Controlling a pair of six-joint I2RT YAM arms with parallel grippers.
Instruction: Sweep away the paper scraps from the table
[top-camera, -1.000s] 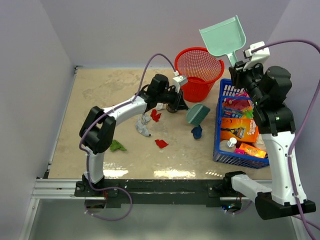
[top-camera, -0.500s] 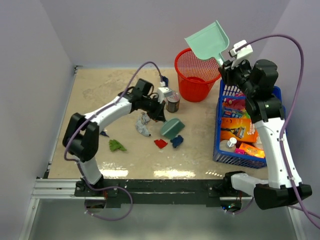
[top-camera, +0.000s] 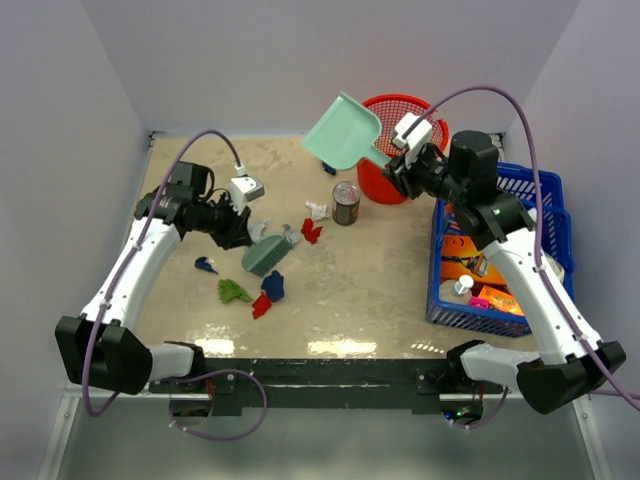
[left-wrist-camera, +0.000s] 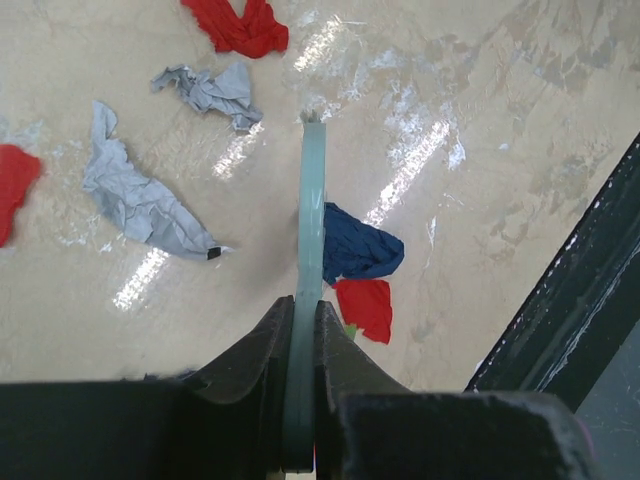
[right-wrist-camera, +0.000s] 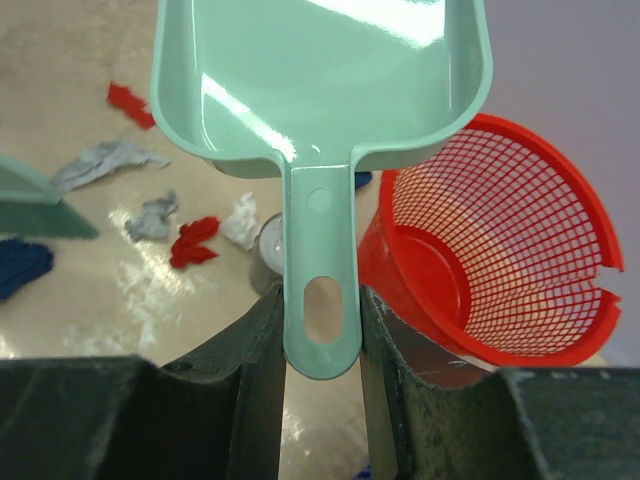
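My left gripper (top-camera: 237, 224) is shut on a green hand brush (top-camera: 262, 257), seen edge-on in the left wrist view (left-wrist-camera: 313, 215), with its bristles down on the table (top-camera: 380, 290). Paper scraps lie around it: a dark blue one (top-camera: 272, 285) (left-wrist-camera: 358, 246), a red one (top-camera: 262, 305) (left-wrist-camera: 366, 306), a green one (top-camera: 234, 291), a grey one (top-camera: 285, 238) (left-wrist-camera: 140, 205), and a red one (top-camera: 312, 232) with a white one (top-camera: 318, 210) farther back. My right gripper (top-camera: 400, 170) (right-wrist-camera: 320, 315) is shut on the handle of a mint dustpan (top-camera: 345, 130) (right-wrist-camera: 320, 70) held in the air.
A red mesh basket (top-camera: 405, 150) (right-wrist-camera: 490, 250) stands at the back. A tin can (top-camera: 346, 203) stands just in front of it on its left. A blue crate (top-camera: 545, 215) of packaged goods sits at the right. Lilac walls enclose the table.
My left arm swept the brush left and toward the front, dragging the blue and red scraps with it. My right arm carried the dustpan left and lower, over the tin can.
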